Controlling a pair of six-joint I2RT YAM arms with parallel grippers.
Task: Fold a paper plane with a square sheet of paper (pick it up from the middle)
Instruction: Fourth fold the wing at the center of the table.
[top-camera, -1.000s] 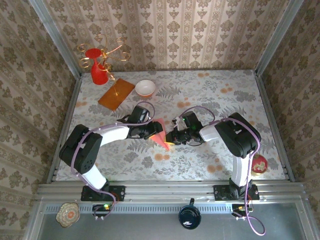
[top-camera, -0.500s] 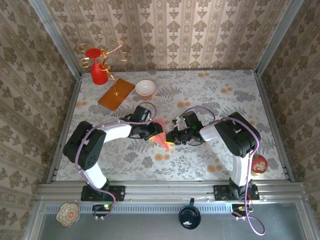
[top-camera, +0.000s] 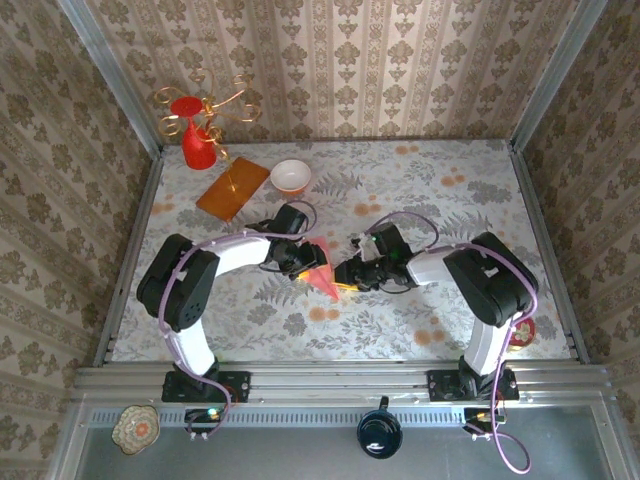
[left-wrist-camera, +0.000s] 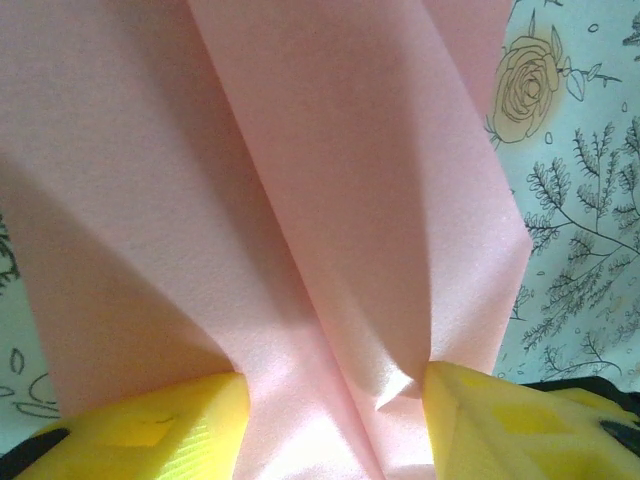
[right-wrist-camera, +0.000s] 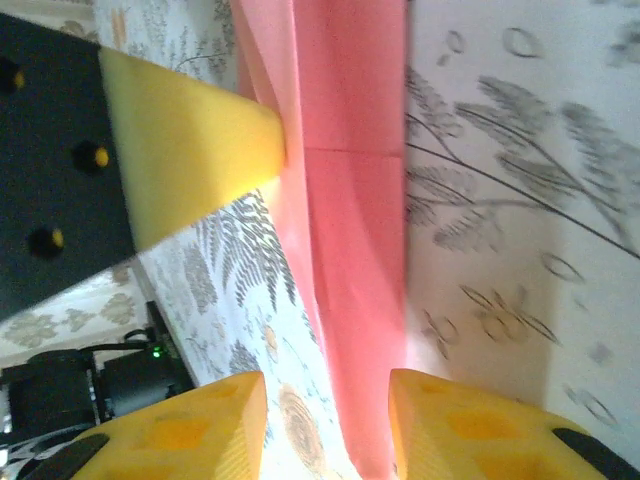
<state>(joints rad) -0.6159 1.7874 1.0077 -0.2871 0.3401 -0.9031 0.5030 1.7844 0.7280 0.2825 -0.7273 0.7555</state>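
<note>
The pink paper plane (top-camera: 322, 273) lies on the floral table between my two grippers, its point toward the near edge. My left gripper (top-camera: 299, 262) is at its wide end. In the left wrist view the folded paper (left-wrist-camera: 330, 230) runs between my left gripper (left-wrist-camera: 335, 420) fingers, and both yellow fingertips press against it, the right one denting a flap. My right gripper (top-camera: 347, 275) is at the plane's other side. In the right wrist view my right gripper (right-wrist-camera: 325, 420) is open, straddling the red-pink folded strip (right-wrist-camera: 355, 250) with table showing beside it.
An orange-brown wooden board (top-camera: 232, 188), a white bowl (top-camera: 291, 176) and a red vase (top-camera: 197, 142) stand at the back left. A red round thing (top-camera: 520, 330) lies near the right arm's base. The left gripper's yellow finger (right-wrist-camera: 190, 140) shows close in the right wrist view.
My right gripper has opened and let go of the plane. The left arm's elbow has swung a little to the right, its gripper still on the paper.
</note>
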